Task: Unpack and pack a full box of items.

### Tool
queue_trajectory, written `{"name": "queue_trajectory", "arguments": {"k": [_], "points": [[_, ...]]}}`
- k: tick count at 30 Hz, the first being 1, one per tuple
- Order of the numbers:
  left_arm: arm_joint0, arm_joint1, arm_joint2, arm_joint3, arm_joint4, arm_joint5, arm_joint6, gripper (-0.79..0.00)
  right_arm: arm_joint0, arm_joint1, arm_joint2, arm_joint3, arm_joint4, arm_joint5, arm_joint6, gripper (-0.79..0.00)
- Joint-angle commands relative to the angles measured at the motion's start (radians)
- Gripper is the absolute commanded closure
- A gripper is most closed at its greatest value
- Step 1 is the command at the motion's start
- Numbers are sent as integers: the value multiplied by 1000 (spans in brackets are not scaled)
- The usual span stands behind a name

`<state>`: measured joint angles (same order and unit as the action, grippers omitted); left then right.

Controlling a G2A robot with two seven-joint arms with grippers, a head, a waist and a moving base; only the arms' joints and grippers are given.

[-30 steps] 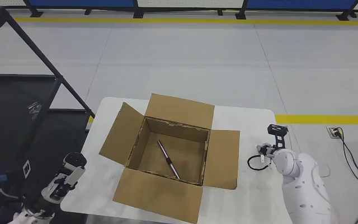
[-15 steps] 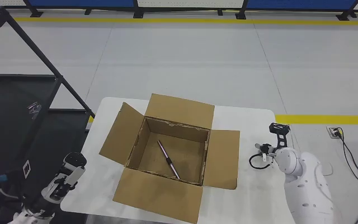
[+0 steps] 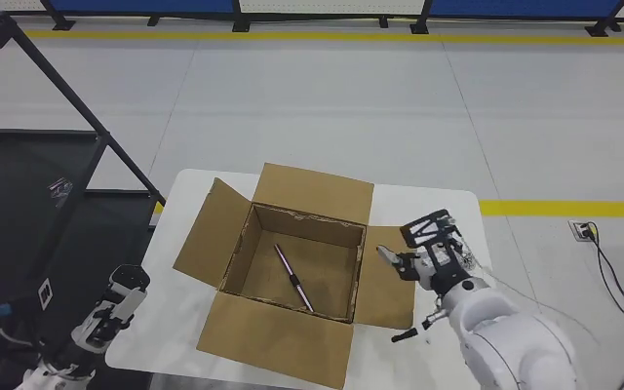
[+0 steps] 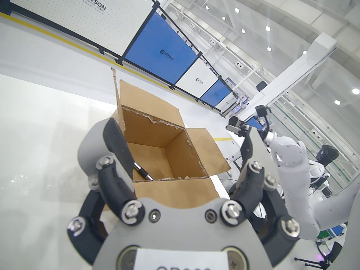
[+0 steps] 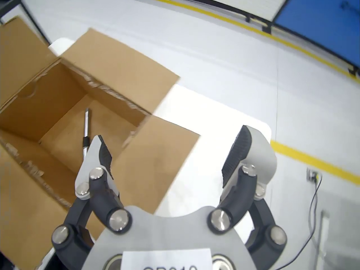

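Wide open and empty, the right gripper [image 5: 171, 139] hangs over the right-hand flap of the cardboard box [image 3: 317, 185]. The box stands in the middle of the white bench [image 3: 444, 210] with all four flaps folded outward. The left gripper [image 4: 180, 133] is also spread wide and holds nothing; it sits low beyond the bench's left edge, facing the box. One slim silver-and-dark rod, possibly a pen [image 3: 292, 277], lies diagonally on the box floor.

Right pincer [image 5: 171, 136]: white finger shells, black ribbed pads [image 5: 235, 153], black linkages, silver screws, grey plate, white label. Left pincer [image 4: 180, 129]: alike. Arms [image 3: 507, 336]: glossy white.
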<state>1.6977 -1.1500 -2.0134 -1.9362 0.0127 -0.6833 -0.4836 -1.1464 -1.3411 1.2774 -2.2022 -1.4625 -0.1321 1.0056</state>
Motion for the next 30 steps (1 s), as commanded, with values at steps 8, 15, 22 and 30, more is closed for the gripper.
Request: {"name": "queue_trajectory", "arguments": {"k": [8,15,22,30], "points": [[16,1,-37,55,-49,-6,45,-785,530,-122,-495,559,142,43,215,-785],[16,2,-42,72,-62,-3,47,-785,797,-266,-687,1076,399,93,191,-785],[16,2,-42,72,-62,-3,47,-785,883,-388,-785,1377,546,102,120,-785],[16,2,-42,72,-62,-3,47,-785,902,-473,-826,1602,564,194,58,-391]]}}
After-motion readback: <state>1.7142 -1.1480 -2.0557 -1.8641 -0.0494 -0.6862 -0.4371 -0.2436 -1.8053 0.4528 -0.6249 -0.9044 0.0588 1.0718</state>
